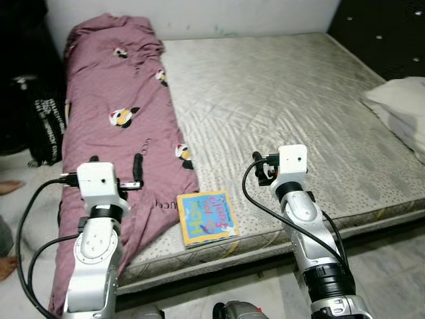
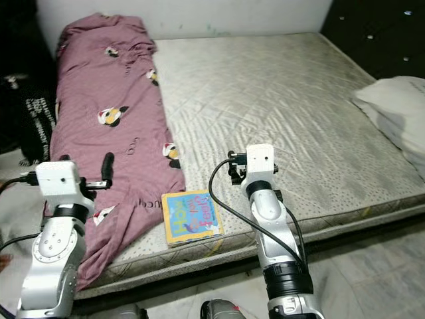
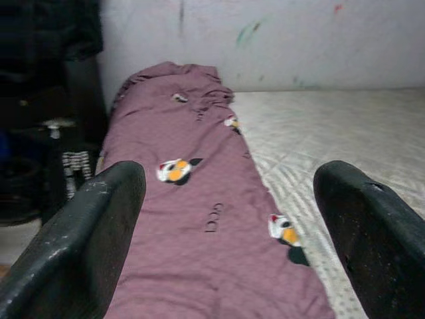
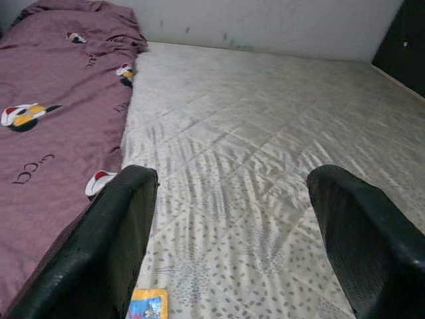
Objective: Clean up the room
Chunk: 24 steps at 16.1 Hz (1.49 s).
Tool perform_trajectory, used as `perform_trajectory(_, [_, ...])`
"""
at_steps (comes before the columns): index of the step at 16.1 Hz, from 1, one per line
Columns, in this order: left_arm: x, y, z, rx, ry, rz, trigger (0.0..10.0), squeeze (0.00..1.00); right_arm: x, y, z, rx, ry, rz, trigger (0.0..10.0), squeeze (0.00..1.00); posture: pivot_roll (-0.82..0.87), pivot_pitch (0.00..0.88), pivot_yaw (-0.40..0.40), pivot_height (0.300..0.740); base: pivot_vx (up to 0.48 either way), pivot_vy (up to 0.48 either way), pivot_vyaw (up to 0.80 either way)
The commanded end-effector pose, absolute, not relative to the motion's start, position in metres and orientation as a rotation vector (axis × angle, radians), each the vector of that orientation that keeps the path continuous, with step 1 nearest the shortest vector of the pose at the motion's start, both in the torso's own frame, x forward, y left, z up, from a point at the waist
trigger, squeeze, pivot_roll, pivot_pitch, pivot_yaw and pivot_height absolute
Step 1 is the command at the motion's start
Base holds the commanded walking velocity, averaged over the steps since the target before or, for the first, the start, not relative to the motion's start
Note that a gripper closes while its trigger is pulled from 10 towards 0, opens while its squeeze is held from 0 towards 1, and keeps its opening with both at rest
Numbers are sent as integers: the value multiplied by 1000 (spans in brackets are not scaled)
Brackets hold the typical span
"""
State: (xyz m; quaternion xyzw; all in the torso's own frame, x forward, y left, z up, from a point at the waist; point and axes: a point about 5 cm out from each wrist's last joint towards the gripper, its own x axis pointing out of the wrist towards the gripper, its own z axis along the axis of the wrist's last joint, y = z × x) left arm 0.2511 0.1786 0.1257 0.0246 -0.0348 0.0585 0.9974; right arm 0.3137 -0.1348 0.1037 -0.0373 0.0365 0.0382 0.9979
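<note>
A mauve blanket (image 1: 119,113) printed with birds lies lengthwise along the left side of a bare grey mattress (image 1: 279,93). A colourful children's book (image 1: 207,217) rests flat near the mattress's front edge, touching the blanket's lower hem. My left gripper (image 3: 229,169) hovers open over the near end of the blanket, its fingers (image 1: 137,166) spread wide. My right gripper (image 4: 232,174) is open too, held above the front of the mattress just right of the book, with nothing between its fingers.
A white pillow (image 1: 402,106) sits at the mattress's right edge. A black bag (image 1: 43,126) stands on the floor left of the bed, and a person's foot (image 1: 8,187) shows at the left border. Pale floor runs along the bed's front.
</note>
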Motion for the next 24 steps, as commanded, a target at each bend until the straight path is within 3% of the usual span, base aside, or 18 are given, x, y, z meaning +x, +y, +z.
perform_trajectory(1, [249, 181, 126, 66, -64, 132, 10000, 0, 314, -135, 106, -81, 62, 84, 10000, 0, 22, 90, -51, 707, 0, 0, 0])
perform_trajectory(8, [251, 182, 127, 55, -67, 160, 10000, 0, 315, -132, 106, -91, 60, 109, 10000, 0, 22, 82, -54, 629, 0, 0, 0])
perform_trajectory(24, [248, 199, 119, -26, -12, 269, 10000, 0, 318, -129, 103, -110, 95, 139, 10000, 0, 21, 114, -59, 629, 0, 0, 0])
